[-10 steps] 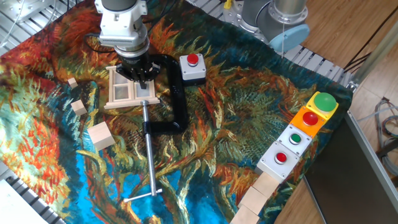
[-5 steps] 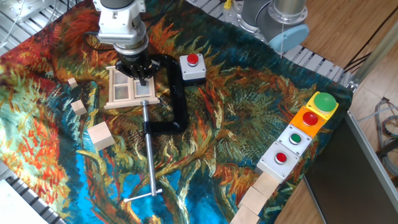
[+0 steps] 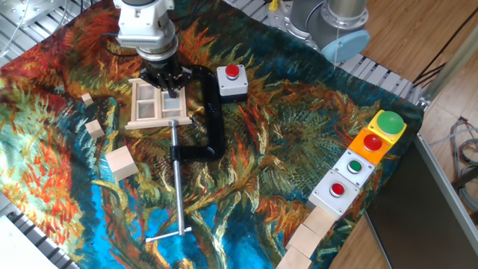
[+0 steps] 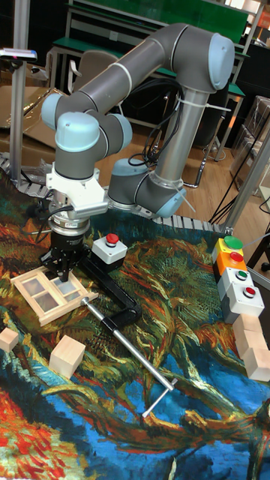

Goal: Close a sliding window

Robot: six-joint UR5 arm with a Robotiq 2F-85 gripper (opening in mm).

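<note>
The sliding window (image 3: pixel 157 106) is a small light-wood frame lying flat on the patterned cloth at the upper left; in the tall fixed view the sliding window (image 4: pixel 46 293) sits at the left. My gripper (image 3: pixel 169 87) points straight down over the frame's far right corner, fingertips close together and touching or just above the pale panel there. In the tall view the gripper (image 4: pixel 66 276) tapers to a point on the frame's far side with nothing held. The arm hides that corner of the frame.
A black clamp (image 3: pixel 213 119) with a long metal bar (image 3: pixel 179 183) lies right beside the window. A red-button box (image 3: pixel 231 81) stands just right of it. Wooden cubes (image 3: pixel 122 163) lie to the left, several button boxes (image 3: pixel 357 166) at right.
The gripper has shifted a little toward the far edge of the window frame. The frame and clamp have stayed nearly where they were.
</note>
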